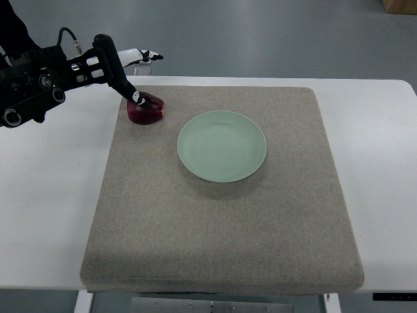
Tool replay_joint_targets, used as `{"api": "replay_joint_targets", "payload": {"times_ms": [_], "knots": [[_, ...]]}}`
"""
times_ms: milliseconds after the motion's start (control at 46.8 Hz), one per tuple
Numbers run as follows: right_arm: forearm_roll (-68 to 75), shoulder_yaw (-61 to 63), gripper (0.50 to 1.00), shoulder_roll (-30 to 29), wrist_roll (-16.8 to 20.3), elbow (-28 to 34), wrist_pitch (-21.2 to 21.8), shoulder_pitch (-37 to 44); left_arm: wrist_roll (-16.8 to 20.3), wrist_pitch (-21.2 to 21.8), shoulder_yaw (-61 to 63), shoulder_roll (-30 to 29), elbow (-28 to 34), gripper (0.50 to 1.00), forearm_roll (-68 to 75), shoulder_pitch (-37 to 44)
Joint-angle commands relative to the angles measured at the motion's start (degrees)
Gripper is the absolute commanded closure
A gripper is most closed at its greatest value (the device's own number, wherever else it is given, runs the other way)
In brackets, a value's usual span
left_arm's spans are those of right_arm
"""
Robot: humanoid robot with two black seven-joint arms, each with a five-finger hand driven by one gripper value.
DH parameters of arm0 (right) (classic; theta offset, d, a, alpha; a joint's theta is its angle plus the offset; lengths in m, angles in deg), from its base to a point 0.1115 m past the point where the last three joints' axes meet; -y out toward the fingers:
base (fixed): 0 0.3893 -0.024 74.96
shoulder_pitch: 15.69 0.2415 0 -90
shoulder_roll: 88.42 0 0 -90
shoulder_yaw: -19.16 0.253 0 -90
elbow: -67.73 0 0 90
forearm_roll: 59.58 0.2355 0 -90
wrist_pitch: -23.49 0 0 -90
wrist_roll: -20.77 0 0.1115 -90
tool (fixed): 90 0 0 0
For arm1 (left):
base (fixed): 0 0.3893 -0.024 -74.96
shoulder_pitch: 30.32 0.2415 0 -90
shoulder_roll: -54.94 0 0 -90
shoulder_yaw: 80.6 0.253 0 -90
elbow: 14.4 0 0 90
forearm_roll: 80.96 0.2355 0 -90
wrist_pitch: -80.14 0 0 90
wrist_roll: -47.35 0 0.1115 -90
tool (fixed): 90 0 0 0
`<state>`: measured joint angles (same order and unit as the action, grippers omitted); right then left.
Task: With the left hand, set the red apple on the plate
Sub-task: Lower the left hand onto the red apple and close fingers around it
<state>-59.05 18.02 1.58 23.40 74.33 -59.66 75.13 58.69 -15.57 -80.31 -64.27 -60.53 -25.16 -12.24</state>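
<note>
Between the apple (146,109) and the plate (222,146) you have a short strip of bare mat (221,222) with nothing standing on it. The left hand (98,62) reaches in from the far left corner, its fingers (124,83) over the apple; whether they grip it you probably cannot tell from here. The plate lies flat near the mat's middle, its low rim the only edge in your way. The near half and right side of the mat are bare, as is the table (45,195) around it.
</note>
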Motion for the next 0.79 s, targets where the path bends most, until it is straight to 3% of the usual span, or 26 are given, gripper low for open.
{"api": "replay_joint_targets", "payload": {"times_ms": [0, 235, 768], "knots": [[0.00, 0.00, 0.570, 0.00, 0.01, 0.00, 0.01, 0.07, 0.01, -1.58, 0.06, -0.06, -0.45, 0.500, -0.17, -0.59], [0.00, 0.00, 0.570, 0.00, 0.01, 0.00, 0.01, 0.07, -1.57, -5.72, 1.29, -0.42, 0.34, 0.500, 0.79, -2.17], [0.00, 0.00, 0.570, 0.00, 0.01, 0.00, 0.01, -0.02, -3.07, -5.81, 6.91, -0.15, 1.04, 0.500, 0.79, -2.61]]}}
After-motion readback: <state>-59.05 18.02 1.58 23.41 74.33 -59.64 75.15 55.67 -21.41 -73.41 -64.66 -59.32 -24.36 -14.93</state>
